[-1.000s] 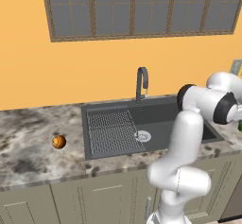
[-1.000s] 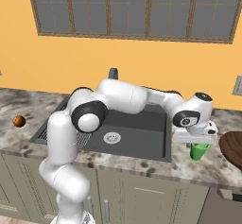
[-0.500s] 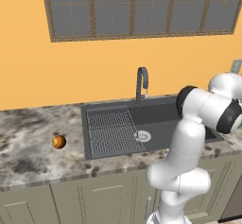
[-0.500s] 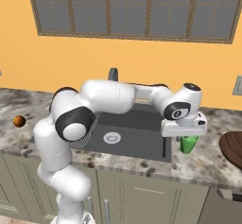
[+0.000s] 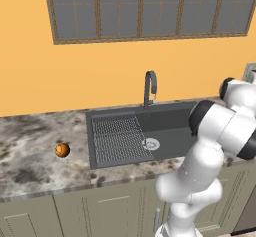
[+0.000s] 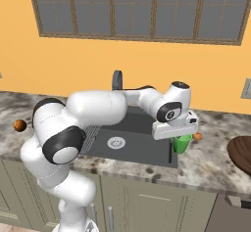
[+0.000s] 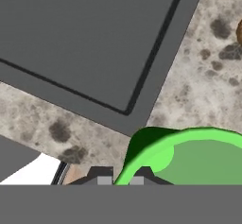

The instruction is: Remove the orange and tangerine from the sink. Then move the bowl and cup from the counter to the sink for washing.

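- cup (image 6: 182, 143): small, bright green, smooth cylinder, open top; in the hand view its rim (image 7: 189, 138) is a thin lighter-green ring with a flat green inside
- cup is held just above the counter (image 6: 211, 160) at the sink's right front corner, under the white hand
- gripper (image 7: 120, 178): fingers pinched on the cup's rim, one tip on each side of the wall
- sink (image 5: 170, 131): wide dark grey rectangular basin, matte, flat floor, ribbed grid (image 5: 120, 138) on its left half, round silver drain (image 5: 150, 143), curved dark faucet (image 5: 150, 87) behind
- counter is speckled grey-brown stone, glossy
- bowl (image 6: 241, 152): round, reddish-brown, wood-look, on the counter well right of the cup, cut off by the frame edge
- orange fruit (image 5: 62, 150) on the counter left of the sink; second small orange fruit (image 6: 197, 136) on the counter just right of the cup
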Available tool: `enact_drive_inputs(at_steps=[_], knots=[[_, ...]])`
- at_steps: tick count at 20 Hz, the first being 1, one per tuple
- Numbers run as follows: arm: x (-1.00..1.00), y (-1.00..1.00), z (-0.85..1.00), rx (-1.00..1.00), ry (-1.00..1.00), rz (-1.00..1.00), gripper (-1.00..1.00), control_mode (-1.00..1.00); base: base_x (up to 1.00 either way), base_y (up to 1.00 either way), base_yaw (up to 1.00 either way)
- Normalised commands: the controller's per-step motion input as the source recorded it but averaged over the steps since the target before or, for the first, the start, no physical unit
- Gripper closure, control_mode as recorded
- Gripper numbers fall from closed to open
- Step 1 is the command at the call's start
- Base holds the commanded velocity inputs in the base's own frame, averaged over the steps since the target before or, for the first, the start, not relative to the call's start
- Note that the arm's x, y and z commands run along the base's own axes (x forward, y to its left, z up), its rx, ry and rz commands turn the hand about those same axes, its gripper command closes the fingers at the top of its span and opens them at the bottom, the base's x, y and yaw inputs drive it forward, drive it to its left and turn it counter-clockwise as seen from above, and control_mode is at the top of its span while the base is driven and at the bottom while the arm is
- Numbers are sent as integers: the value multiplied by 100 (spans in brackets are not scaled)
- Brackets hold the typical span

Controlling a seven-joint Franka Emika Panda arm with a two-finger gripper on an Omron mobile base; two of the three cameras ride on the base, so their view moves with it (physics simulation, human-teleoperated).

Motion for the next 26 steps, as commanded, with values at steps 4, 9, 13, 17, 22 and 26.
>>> enact_drive_inputs(at_steps=[4, 9, 13, 17, 22, 26], knots=[[0, 48, 6, 0, 0, 13, 100, -100, 0, 0, 0], [5, 45, 3, 0, 0, 14, 100, -100, 0, 0, 0], [16, 41, 0, 0, 0, 13, 100, -100, 0, 0, 0], [27, 35, 0, 0, 0, 11, 100, -100, 0, 0, 0], [39, 23, -3, 0, 0, 10, 100, -100, 0, 0, 0], [41, 14, -11, 0, 0, 11, 100, -100, 0, 0, 0]])
